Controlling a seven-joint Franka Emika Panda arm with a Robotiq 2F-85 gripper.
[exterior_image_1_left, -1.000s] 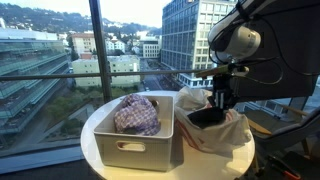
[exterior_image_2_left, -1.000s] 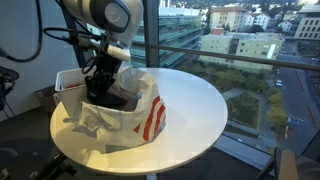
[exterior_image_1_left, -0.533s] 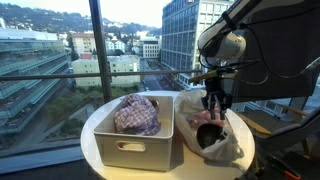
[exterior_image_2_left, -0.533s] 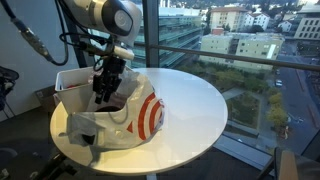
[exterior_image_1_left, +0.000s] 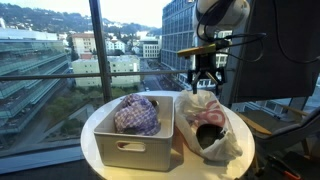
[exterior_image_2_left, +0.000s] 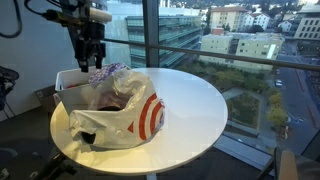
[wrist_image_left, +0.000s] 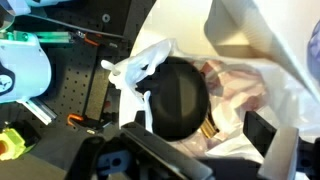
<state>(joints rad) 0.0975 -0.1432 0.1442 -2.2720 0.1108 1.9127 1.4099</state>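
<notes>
A white plastic bag (exterior_image_1_left: 222, 128) with a red ring print (exterior_image_2_left: 148, 112) lies on the round white table (exterior_image_2_left: 200, 110), its mouth agape. Inside it I see a black round object (wrist_image_left: 178, 95) and pinkish crumpled stuff (wrist_image_left: 235, 85). My gripper (exterior_image_1_left: 205, 77) hangs open above the bag, clear of it, with nothing between its fingers. In the other exterior view the gripper (exterior_image_2_left: 90, 58) is over the bag's far end. In the wrist view the gripper (wrist_image_left: 197, 125) looks straight down into the bag, its dark fingers (wrist_image_left: 258, 130) spread to either side.
A white bin (exterior_image_1_left: 135, 148) holding a plaid cloth (exterior_image_1_left: 137, 113) stands beside the bag; its rim (exterior_image_2_left: 66, 80) shows behind the bag. Floor-to-ceiling windows surround the table. A black perforated board with tools (wrist_image_left: 60, 90) lies beside the table.
The gripper opened, let go of the bag and rose up and to the side out of it. The bag slumped and settled on the table with its mouth open.
</notes>
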